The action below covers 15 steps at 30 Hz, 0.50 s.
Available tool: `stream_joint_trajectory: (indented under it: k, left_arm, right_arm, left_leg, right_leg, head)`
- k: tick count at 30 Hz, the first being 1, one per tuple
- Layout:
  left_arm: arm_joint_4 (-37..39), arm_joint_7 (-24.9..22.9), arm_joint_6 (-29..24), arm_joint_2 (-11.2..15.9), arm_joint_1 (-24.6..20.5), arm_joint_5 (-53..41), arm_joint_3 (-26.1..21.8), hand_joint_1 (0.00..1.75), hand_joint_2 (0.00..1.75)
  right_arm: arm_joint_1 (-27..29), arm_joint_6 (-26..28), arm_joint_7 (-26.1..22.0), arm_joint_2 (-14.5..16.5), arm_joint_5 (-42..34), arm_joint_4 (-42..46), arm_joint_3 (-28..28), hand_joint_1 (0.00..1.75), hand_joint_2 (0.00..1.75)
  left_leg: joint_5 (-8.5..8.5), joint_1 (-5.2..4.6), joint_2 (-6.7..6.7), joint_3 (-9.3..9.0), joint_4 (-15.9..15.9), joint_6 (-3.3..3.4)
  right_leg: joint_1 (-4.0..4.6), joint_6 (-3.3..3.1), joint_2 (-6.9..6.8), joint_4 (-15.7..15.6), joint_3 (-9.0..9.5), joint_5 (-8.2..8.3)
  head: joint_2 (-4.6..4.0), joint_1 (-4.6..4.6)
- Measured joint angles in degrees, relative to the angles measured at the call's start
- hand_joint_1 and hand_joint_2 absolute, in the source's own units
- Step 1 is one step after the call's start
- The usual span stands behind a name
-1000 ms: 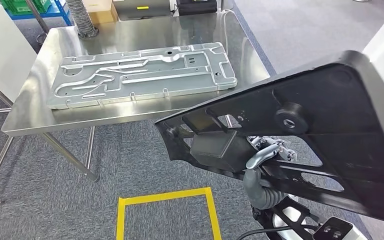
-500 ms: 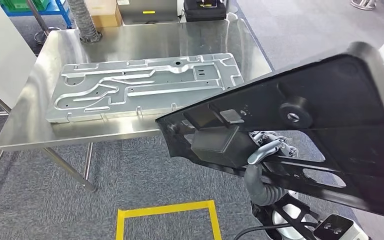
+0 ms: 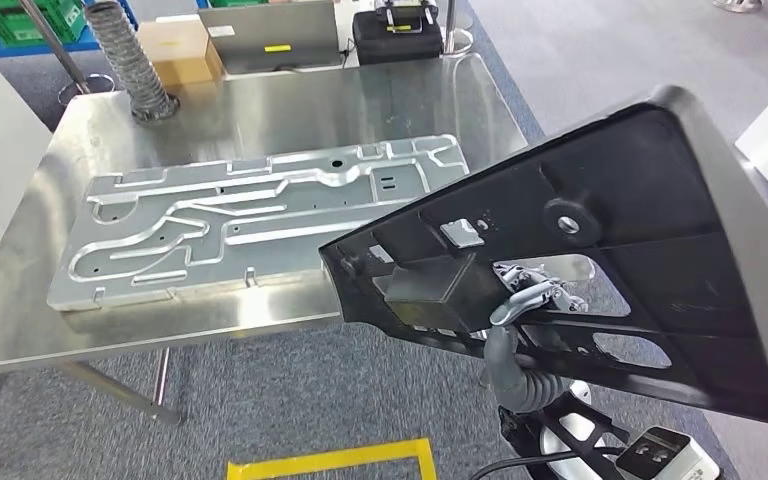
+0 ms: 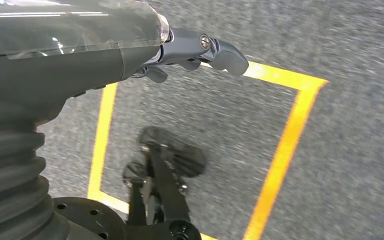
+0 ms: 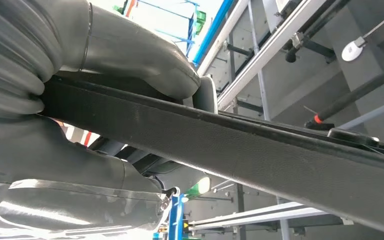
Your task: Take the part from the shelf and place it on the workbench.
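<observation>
Black part cut off at right edge, hiding workbench corner and most of right hand.

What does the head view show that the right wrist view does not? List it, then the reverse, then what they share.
Head view alone: the steel workbench, the stamped metal plate lying on it, a cardboard box and a ribbed hose at its far edge, and yellow floor tape. Right wrist view alone: metal rails and a blue post behind the black part. Shared: the right hand and the black part it grips, carried off the table, its tip over the workbench edge.
</observation>
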<state>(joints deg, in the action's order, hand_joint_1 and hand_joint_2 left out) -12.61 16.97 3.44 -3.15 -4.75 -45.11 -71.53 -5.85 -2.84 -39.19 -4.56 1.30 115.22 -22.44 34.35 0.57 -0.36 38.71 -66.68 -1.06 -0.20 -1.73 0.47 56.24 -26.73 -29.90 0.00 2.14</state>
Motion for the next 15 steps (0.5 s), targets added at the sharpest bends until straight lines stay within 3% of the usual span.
stream_joint_trajectory:
  k: [2,3,4,6,8,11,12,13,15]
  left_arm:
    - [0.0,0.1,0.0,0.0,0.3,0.0,0.0,0.00,1.75]
    - [0.0,0.1,-0.1,0.0,0.4,-0.1,0.0,0.00,1.75]
    - [0.0,0.2,-0.1,0.0,0.4,-0.2,0.0,0.00,1.75]
    - [0.0,0.3,-0.1,0.0,0.0,-0.3,0.0,0.00,1.75]
    - [0.0,0.3,0.0,0.0,-0.5,-0.5,0.0,0.00,1.75]
    - [0.0,0.4,0.0,0.0,-0.6,-0.8,0.0,0.00,1.75]
    - [0.0,0.4,0.0,0.0,-0.6,-0.9,0.0,0.00,1.75]
    - [0.0,0.5,0.1,0.0,-0.6,-1.0,0.0,0.00,1.75]
    - [0.0,0.6,0.1,0.0,-0.5,-1.3,0.0,0.00,1.75]
  right_arm:
    - [-0.3,0.9,0.0,0.2,0.7,-0.9,0.7,1.75,1.75]
    - [-0.6,2.0,0.0,0.3,1.3,-1.6,1.6,1.75,1.75]
    - [-1.4,3.4,0.1,0.3,2.4,-2.5,2.8,1.75,1.75]
    - [-3.8,7.5,0.7,0.3,6.7,-5.3,6.2,1.75,1.75]
    - [-7.5,12.6,2.4,0.2,14.2,-9.2,10.2,1.75,1.75]
    - [-13.9,19.1,6.7,-0.8,27.0,-17.1,14.8,1.75,1.75]
    - [-15.9,20.8,8.6,-1.4,31.1,-20.0,15.5,1.75,1.75]
    - [-17.9,22.4,10.7,-2.1,35.2,-22.8,16.0,1.75,1.75]
    - [-22.3,24.9,15.0,-3.4,44.1,-28.4,16.2,1.75,1.75]
  left_leg:
    - [-9.52,-0.26,-0.07,0.11,6.0,0.65]
    - [-12.87,-0.43,-0.14,0.12,7.5,0.97]
    - [-14.02,-0.58,-0.21,0.10,7.8,1.15]
    - [-13.38,-0.43,-0.29,-0.35,7.6,1.60]
    - [-12.93,-0.14,-0.29,-0.88,8.2,2.19]
    - [-12.07,-0.11,-0.21,-1.40,8.3,2.65]
    - [-11.73,-0.11,-0.24,-1.69,8.3,2.66]
    - [-11.34,-0.10,-0.31,-2.13,8.2,2.62]
    - [-10.49,-0.07,-0.52,-3.17,8.1,2.34]
  right_leg:
    - [0.24,0.47,0.30,0.4,1.75,-1.81]
    - [0.31,0.83,0.49,0.5,2.26,-2.61]
    - [0.40,1.23,0.69,0.5,2.71,-3.27]
    - [0.32,1.96,0.66,0.4,3.28,-4.29]
    - [0.14,2.67,0.31,3.5,1.74,-5.95]
    - [-0.28,3.57,0.02,15.2,-6.42,-9.17]
    - [-0.43,3.77,-0.02,17.4,-8.75,-8.59]
    - [-0.57,3.89,-0.07,17.3,-10.06,-6.67]
    - [-0.81,3.92,-0.15,11.2,-9.93,-0.18]
  head:
    - [0.00,0.01]
    - [0.00,0.01]
    - [0.00,0.01]
    - [0.00,0.00]
    - [0.00,0.00]
    - [0.00,0.00]
    - [0.00,0.00]
    - [0.00,0.00]
    - [0.00,0.00]
